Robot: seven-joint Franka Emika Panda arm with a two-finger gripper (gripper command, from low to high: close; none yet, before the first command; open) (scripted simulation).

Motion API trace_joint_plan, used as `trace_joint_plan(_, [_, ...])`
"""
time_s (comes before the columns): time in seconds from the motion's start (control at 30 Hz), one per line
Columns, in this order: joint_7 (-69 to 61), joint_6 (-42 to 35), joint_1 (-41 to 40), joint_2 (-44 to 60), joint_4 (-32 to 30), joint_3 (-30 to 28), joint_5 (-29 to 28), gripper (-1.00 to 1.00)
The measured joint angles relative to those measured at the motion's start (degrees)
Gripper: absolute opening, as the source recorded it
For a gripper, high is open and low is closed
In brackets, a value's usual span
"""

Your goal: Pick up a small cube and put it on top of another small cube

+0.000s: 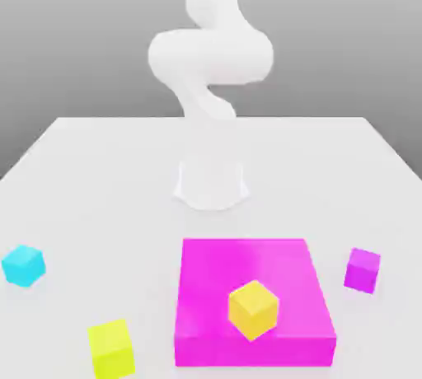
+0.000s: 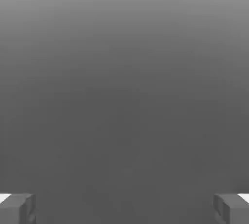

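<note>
The small lime-yellow cube (image 1: 111, 349) rests on the white table (image 1: 99, 171) near the front, on the exterior view's left. A small golden orange-yellow cube (image 1: 253, 309) sits on the flat magenta block (image 1: 247, 266). In the hand view my gripper (image 2: 124, 209) is open: its two grey fingertips (image 2: 17, 208) stand far apart with nothing between them, against a plain grey background. The white arm (image 1: 210, 56) rises from its base at the table's middle and leaves the exterior view upward.
A small cyan cube (image 1: 23, 265) lies at the exterior view's left and a small purple cube (image 1: 363, 269) at its right, beside the magenta block. The arm's base (image 1: 211, 184) stands behind the block.
</note>
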Motion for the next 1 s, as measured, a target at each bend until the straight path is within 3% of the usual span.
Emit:
trace_joint_plan(0.5, [-27.15, 10.41, 6.2, 31.61, -3.61, -13.48, 10.83, 0.0])
trace_joint_plan(0.7, [-36.71, 14.72, 4.36, 43.8, -5.11, -14.79, 13.48, 0.0])
trace_joint_plan(0.9, [-42.67, 19.74, 2.14, 54.83, -6.84, -15.86, 11.13, 0.0])
trace_joint_plan(1.0, [-45.66, 24.01, 0.19, 60.91, -6.03, -13.79, 13.69, 0.0])
